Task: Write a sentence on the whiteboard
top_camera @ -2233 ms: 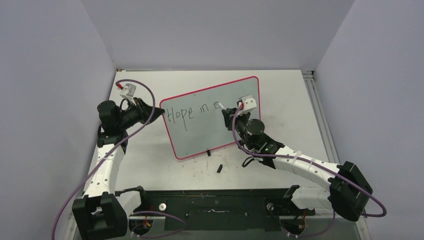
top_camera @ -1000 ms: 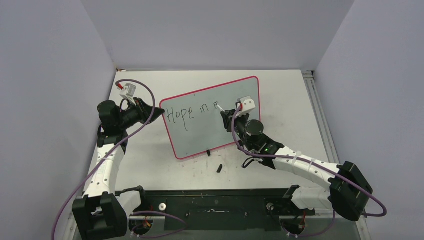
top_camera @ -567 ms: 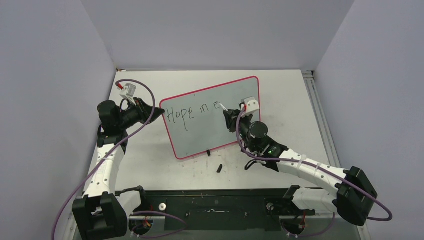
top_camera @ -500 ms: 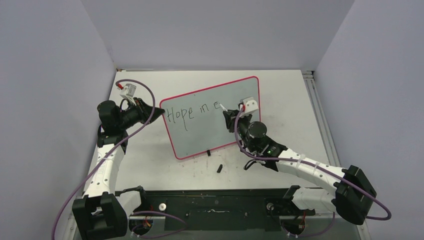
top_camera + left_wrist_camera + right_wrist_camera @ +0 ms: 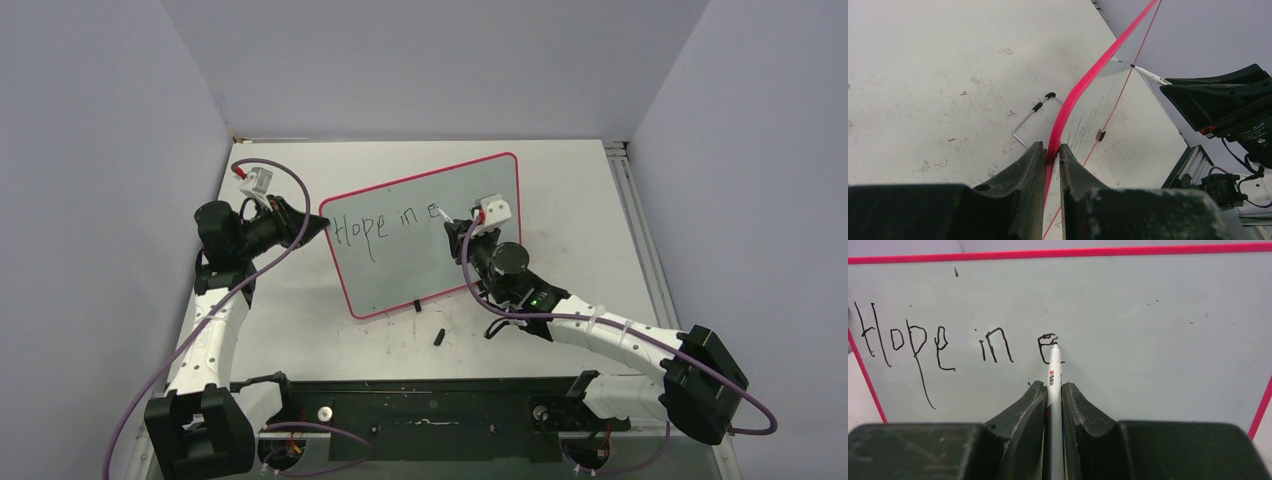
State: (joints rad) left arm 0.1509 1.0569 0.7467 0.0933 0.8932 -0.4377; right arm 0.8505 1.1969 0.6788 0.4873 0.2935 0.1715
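The whiteboard, pale with a red-pink rim, stands tilted on the table. My left gripper is shut on its left rim, one finger on each side. The sentence reads "Hope in e" in thin black strokes, and it also shows in the top view. My right gripper is shut on a white pen, which points straight out from the jaws. The pen's tip is at the right side of the "e". In the left wrist view the pen is just short of the board's face.
A small black pen cap lies on the table in front of the board. A black foot sits at the board's lower rim. A wire stand props the board from behind. Grey walls close in on three sides.
The right arm swayed slightly to the right and came back. The pen tip stays by the "e" and no new letter has appeared. The left arm has not moved.
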